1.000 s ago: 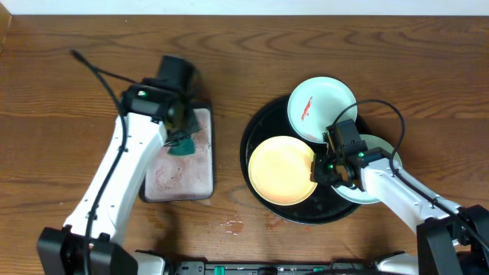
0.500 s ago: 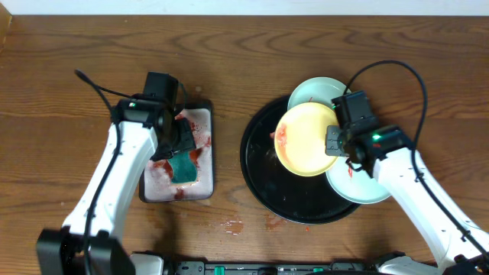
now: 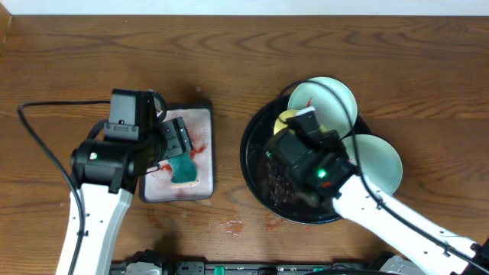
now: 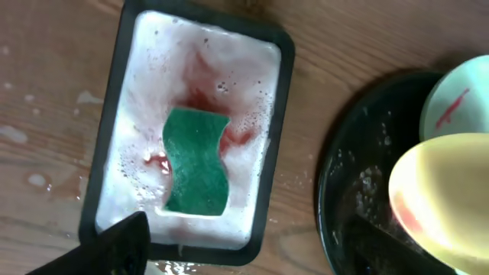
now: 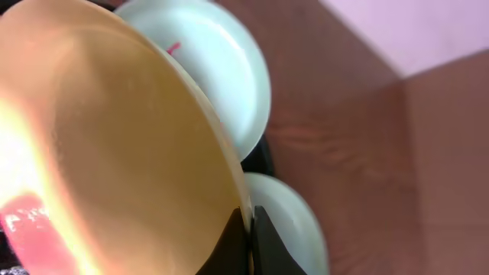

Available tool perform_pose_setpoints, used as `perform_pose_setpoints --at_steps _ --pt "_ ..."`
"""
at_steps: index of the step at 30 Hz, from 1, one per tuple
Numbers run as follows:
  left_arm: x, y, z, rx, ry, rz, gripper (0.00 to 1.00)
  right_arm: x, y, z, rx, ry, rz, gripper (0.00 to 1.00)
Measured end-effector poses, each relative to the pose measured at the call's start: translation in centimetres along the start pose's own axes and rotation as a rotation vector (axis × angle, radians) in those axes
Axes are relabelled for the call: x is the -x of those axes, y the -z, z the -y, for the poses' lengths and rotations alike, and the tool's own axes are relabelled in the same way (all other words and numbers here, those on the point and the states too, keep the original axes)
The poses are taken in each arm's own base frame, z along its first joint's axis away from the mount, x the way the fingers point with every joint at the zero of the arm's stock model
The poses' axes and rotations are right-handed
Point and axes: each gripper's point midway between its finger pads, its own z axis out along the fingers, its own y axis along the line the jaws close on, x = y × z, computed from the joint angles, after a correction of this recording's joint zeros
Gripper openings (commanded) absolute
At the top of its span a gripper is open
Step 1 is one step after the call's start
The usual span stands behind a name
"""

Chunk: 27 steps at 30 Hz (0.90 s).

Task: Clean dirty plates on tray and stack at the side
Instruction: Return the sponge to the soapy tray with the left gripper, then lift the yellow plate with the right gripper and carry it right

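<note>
My right gripper (image 5: 248, 229) is shut on the rim of the pale yellow plate (image 5: 114, 137) and holds it steeply tilted above the round black tray (image 3: 256, 164). Red sauce smears the plate's lower part. From overhead only a yellow sliver (image 3: 286, 118) shows past the right arm. A mint plate (image 3: 325, 103) with a red streak rests on the tray's far rim, and a second mint plate (image 3: 378, 164) lies at its right edge. My left gripper (image 4: 244, 258) hangs open above the green sponge (image 4: 197, 160) and touches nothing.
The sponge lies in a small rectangular black-rimmed tray (image 3: 157, 187) of pink-stained foam, left of the round tray. Drops of sauce and water (image 3: 233, 225) spot the wood near the front edge. The left arm's cable (image 3: 46, 107) loops over the table's left side.
The left gripper let go of the sponge, opened and rose above the rectangular tray. The right arm lifted the yellow plate off the round tray and tipped it steeply.
</note>
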Motion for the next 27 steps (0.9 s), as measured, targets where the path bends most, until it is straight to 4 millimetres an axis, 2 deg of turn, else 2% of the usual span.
perform_pose_setpoints --at_steps 7,12,18,27 --pt "0.0 0.1 0.0 -0.002 0.001 0.003 0.82 3.1 3.4 -0.2 -0.058 0.079 0.136 0.01" --pt "0.0 0.1 0.0 -0.001 0.001 0.003 0.83 5.2 5.4 0.4 -0.063 0.085 0.203 0.01" --pt "0.0 0.1 0.0 -0.001 0.001 0.003 0.83 6.0 6.8 2.0 -0.076 0.121 0.244 0.01" --pt "0.0 0.1 0.0 -0.001 0.001 0.003 0.83 6.1 7.0 2.2 -0.087 0.221 0.243 0.01"
